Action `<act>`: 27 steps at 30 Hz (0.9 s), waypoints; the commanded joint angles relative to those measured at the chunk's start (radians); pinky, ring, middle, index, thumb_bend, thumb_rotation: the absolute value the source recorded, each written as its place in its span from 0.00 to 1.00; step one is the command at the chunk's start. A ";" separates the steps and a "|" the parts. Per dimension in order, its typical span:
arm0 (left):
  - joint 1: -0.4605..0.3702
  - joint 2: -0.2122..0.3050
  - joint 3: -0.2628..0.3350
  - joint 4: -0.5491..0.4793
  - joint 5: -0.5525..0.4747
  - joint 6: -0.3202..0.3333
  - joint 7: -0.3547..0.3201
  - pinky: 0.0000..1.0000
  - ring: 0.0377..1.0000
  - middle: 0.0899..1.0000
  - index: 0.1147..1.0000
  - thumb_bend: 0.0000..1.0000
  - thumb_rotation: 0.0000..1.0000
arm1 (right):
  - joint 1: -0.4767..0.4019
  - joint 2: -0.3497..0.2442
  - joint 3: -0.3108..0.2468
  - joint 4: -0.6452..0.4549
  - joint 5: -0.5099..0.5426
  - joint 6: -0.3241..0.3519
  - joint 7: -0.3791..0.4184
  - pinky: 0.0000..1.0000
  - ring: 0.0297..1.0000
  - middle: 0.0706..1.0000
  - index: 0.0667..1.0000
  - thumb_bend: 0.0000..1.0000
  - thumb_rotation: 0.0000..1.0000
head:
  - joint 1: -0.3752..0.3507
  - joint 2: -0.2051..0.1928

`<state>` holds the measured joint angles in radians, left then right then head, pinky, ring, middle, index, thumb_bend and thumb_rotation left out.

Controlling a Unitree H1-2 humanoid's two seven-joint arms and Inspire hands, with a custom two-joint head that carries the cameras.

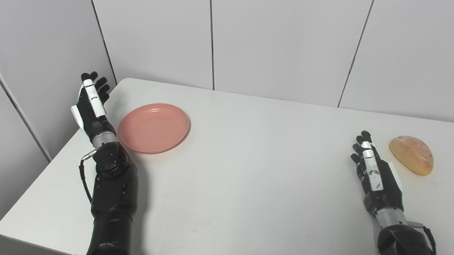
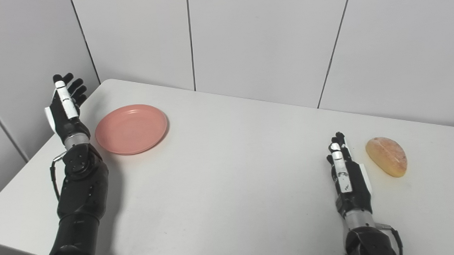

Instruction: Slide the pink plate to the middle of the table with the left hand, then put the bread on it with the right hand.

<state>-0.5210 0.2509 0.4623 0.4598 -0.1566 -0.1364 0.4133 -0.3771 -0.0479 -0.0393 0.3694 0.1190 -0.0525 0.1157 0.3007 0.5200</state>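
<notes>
A round pink plate [image 1: 153, 127] lies on the white table [image 1: 245, 173] near its far left corner, with nothing on it. My left hand [image 1: 91, 105] is raised just left of the plate, fingers straight and apart, open and holding nothing, a small gap from the rim. A golden, half-round piece of bread [image 1: 412, 154] rests on the table at the right. My right hand [image 1: 373, 172] stands edge-up a little to the left of the bread, fingers extended, open, not touching it.
Grey wall panels [image 1: 284, 39] rise close behind the table's far edge. The table's left edge and rounded near-left corner [image 1: 7, 228] lie beside my left forearm. Bare tabletop stretches between the plate and the bread.
</notes>
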 commanded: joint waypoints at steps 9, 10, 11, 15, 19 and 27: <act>-0.039 0.062 0.001 0.103 0.003 -0.027 0.007 0.79 0.75 0.71 0.71 0.62 1.00 | -0.025 -0.017 -0.010 0.005 -0.002 0.006 -0.003 1.00 1.00 1.00 1.00 0.70 0.92 | 0.005 0.003; -0.040 0.062 -0.001 0.112 -0.003 -0.027 0.000 0.79 0.75 0.71 0.71 0.62 1.00 | -0.026 -0.016 -0.011 0.006 -0.002 0.007 -0.004 1.00 1.00 1.00 1.00 0.70 0.92 | 0.004 0.003; -0.041 0.061 -0.002 0.118 -0.008 -0.023 -0.006 0.79 0.75 0.71 0.71 0.62 1.00 | -0.027 -0.015 -0.012 0.008 0.000 0.004 -0.004 1.00 1.00 1.00 1.00 0.71 0.91 | 0.004 0.003; -0.037 0.057 -0.007 0.122 -0.052 0.032 -0.053 0.78 0.75 0.72 0.70 0.65 1.00 | -0.026 -0.013 -0.011 0.000 0.004 0.009 0.000 1.00 1.00 1.00 1.00 0.71 0.92 | 0.004 0.005; -0.038 0.047 -0.014 0.135 -0.087 0.076 -0.096 0.78 0.76 0.72 0.70 0.65 1.00 | -0.028 -0.007 -0.014 0.004 0.008 0.008 -0.005 1.00 1.00 1.00 1.00 0.71 0.92 | 0.001 0.006; -0.045 0.024 -0.017 0.152 -0.145 0.106 -0.158 0.77 0.75 0.72 0.71 0.62 1.00 | -0.029 -0.011 -0.015 0.004 0.014 -0.002 0.001 1.00 1.00 1.00 1.00 0.71 0.92 | 0.000 0.007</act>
<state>-0.5237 0.2723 0.4503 0.6118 -0.2895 -0.0404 0.2735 -0.3813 -0.0492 -0.0440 0.3745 0.1327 -0.0526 0.1225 0.3007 0.5246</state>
